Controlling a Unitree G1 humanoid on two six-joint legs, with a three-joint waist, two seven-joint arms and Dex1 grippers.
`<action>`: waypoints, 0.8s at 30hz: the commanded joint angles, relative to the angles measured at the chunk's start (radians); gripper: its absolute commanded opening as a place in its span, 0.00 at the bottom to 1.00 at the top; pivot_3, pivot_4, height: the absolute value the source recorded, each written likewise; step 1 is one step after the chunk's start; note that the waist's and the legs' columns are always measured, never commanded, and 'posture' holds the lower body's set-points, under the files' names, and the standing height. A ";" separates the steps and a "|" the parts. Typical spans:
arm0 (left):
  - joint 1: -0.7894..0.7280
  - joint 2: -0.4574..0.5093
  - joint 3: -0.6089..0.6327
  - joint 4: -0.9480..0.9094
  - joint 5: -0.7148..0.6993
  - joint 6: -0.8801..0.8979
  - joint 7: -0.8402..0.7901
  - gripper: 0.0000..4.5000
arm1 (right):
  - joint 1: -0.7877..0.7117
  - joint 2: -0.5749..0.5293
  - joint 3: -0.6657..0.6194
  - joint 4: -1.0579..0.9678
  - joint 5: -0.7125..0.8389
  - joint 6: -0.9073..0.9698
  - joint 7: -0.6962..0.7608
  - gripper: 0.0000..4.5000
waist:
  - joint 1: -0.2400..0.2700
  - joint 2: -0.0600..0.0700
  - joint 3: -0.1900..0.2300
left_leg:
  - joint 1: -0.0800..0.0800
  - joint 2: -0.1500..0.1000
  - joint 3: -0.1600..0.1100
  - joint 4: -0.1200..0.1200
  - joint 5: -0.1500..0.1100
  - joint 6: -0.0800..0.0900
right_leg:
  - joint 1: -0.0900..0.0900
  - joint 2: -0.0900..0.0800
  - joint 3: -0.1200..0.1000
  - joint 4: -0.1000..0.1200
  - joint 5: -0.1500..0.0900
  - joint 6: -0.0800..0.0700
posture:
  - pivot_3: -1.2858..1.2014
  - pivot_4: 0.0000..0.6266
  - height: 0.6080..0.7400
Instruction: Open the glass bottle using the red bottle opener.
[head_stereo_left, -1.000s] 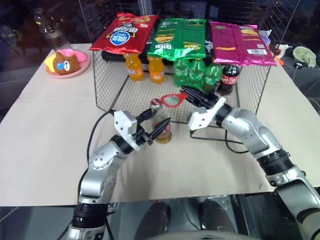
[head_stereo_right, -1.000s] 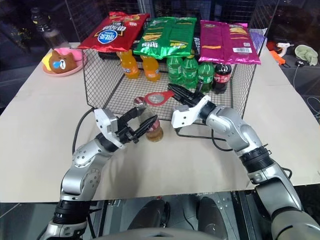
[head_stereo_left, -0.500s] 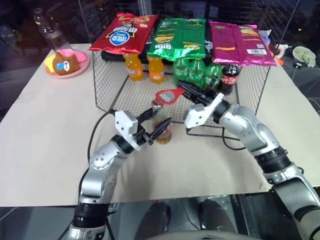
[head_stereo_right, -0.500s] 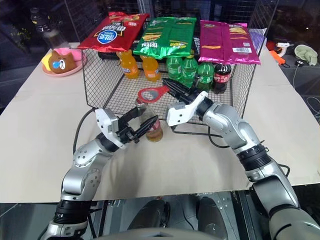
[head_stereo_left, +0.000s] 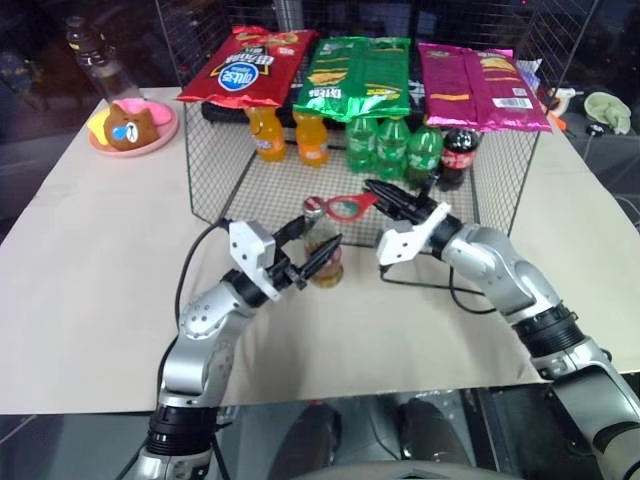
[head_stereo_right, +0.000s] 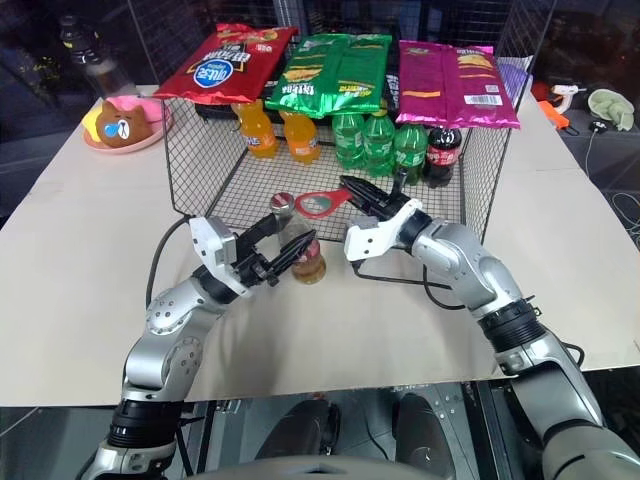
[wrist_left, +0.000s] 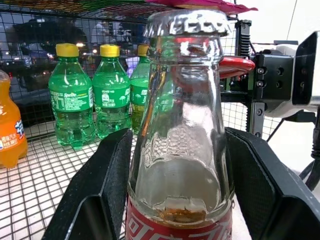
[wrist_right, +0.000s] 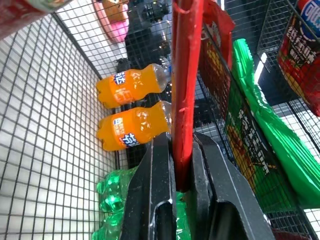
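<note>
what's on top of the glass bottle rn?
The glass bottle has its crimped metal cap still on. The red bottle opener sits beside it; engagement can't be judged.

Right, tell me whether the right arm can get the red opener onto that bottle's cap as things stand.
Probably yes. The right end effector grips the red bottle opener with its loop right beside the cap. The left end effector holds the glass bottle lower down, below the neck, so nothing blocks the cap.

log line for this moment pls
left pincer: gripping glass bottle | right pincer: shut on red bottle opener | opener loop beside cap | cap on
</note>
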 joint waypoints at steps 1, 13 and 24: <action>-0.010 0.001 0.000 -0.011 -0.008 0.001 -0.001 0.64 | -0.047 0.017 -0.075 -0.060 0.038 0.005 -0.063 0.00 | 0.000 0.000 0.000 | 0.000 0.000 0.000 0.000 0.000 0.000 | 0.000 0.000 0.000 0.000 0.000 0.000 | 0.52 0.24 1.00; -0.011 -0.002 -0.002 -0.008 -0.005 0.002 -0.001 0.64 | -0.044 0.017 -0.084 -0.047 0.036 0.011 -0.076 0.00 | 0.000 0.000 0.000 | 0.000 0.000 0.000 0.000 0.000 0.000 | 0.000 0.000 0.000 0.000 0.000 0.000 | 0.52 0.24 1.00; -0.012 -0.005 -0.003 -0.006 -0.005 0.003 -0.004 0.64 | -0.013 -0.018 0.006 -0.026 0.022 -0.005 0.045 0.00 | 0.000 0.000 0.000 | 0.000 0.000 0.000 0.000 0.000 0.000 | 0.000 0.000 0.000 0.000 0.000 0.000 | 0.52 0.24 1.00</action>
